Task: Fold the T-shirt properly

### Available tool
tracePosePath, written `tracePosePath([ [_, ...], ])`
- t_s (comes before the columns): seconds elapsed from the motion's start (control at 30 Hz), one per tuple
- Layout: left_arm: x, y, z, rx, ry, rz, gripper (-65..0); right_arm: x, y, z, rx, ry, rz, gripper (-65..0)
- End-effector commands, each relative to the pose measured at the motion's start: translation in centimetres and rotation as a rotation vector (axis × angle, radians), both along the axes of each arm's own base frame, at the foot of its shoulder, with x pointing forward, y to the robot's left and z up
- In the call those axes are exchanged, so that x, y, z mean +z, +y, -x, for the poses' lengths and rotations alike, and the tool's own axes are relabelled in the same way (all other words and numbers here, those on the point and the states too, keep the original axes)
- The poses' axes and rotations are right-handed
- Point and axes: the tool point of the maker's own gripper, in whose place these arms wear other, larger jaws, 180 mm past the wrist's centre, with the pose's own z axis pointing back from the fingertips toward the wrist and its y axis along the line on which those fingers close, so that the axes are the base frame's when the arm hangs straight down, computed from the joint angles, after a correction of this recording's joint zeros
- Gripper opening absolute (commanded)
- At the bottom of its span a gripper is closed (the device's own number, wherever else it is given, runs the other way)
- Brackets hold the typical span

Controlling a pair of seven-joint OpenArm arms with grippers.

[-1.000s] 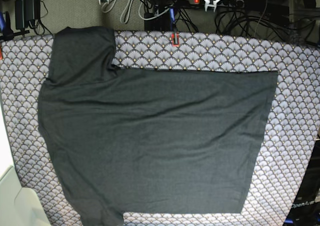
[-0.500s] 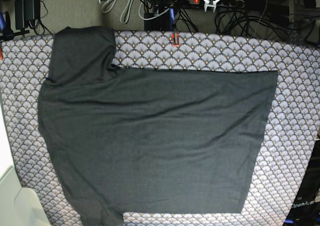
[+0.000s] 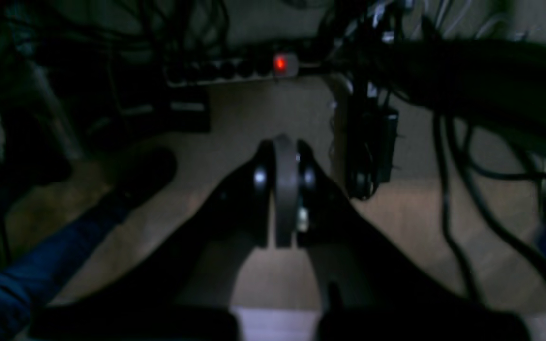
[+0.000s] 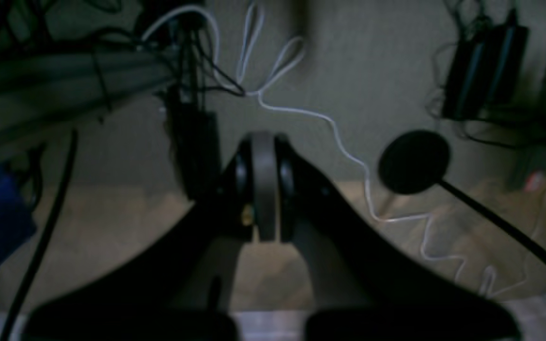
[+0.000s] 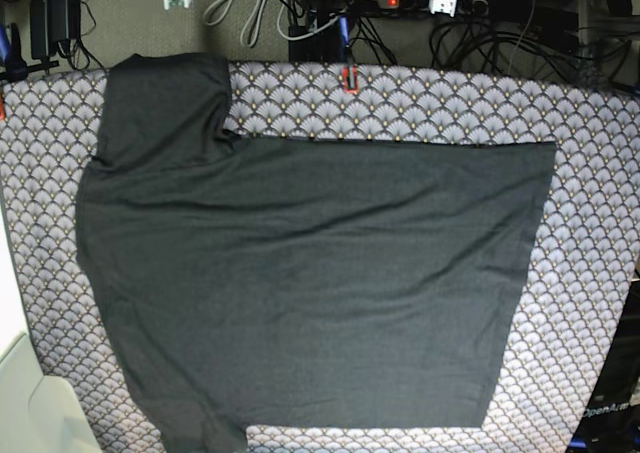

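Overhead, the dark charcoal T-shirt (image 5: 310,283) lies spread flat on the surface, covering most of the grey scallop-patterned cloth (image 5: 590,173), one sleeve reaching toward the far left corner. Both arms are drawn back beyond the far edge. The left claw (image 3: 285,189) is closed tight and holds nothing, hanging above bare floor near a power strip (image 3: 235,71); the right claw (image 4: 263,184) is likewise closed and empty, above a white cable (image 4: 349,156).

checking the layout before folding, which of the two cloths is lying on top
The plain dark T-shirt is on top. It lies spread flat over the grey scallop-patterned cloth, which shows only around the shirt's edges.
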Motion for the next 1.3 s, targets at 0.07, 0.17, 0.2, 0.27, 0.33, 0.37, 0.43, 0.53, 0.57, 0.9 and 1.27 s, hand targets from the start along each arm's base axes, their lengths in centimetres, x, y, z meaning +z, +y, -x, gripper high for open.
tracePosePath([
  [0.07, 4.4, -0.9, -1.9, -0.027, -0.111, 0.024, -64.7, 3.8, -0.2, -1.7, 0.027, -0.106, 0.006, -65.0],
  [0.17, 8.0, -1.7, -3.8, -0.038, -0.207, 0.044, -64.7, 7.4, -0.2, -3.4, 0.050, -0.196, 0.011, -65.0],
  [0.2, 8.9, -1.9, -4.1, -0.039, -0.227, 0.049, -64.7, 8.5, -0.4, -3.9, 0.055, -0.217, 0.017, -65.0],
  [0.27, 10.4, -2.2, -5.1, -0.043, -0.263, 0.057, -64.7, 10.8, -0.7, -5.3, 0.058, -0.263, 0.030, -65.0],
  [0.33, 11.9, -2.2, -5.9, -0.058, -0.285, 0.055, -64.7, 13.3, -1.3, -7.1, 0.053, -0.311, 0.054, -65.0],
  [0.37, 12.7, -2.2, -6.4, -0.061, -0.302, 0.055, -64.6, 14.3, -1.8, -7.8, 0.048, -0.325, 0.068, -64.9],
  [0.43, 14.3, -2.5, -7.4, -0.065, -0.333, 0.061, -64.6, 15.3, -2.5, -8.6, 0.037, -0.347, 0.090, -64.8],
  [0.53, 16.5, -2.6, -8.8, -0.073, -0.385, 0.063, -64.6, 15.7, -3.9, -10.0, 0.014, -0.380, 0.125, -60.1],
  [0.57, 16.9, -2.1, -9.0, -0.070, -0.393, 0.052, -64.5, 15.9, -4.5, -10.3, 0.006, -0.390, 0.138, -56.9],
  [0.9, 17.6, -0.5, -9.8, -0.040, -0.423, 0.021, -46.1, 18.0, -5.5, -14.8, -0.046, -0.527, -0.059, -30.6],
  [1.27, 19.2, 4.7, -11.7, 0.183, -0.477, 0.117, -36.5, 17.2, -9.8, -18.4, -0.069, -0.448, -0.077, -30.5],
])
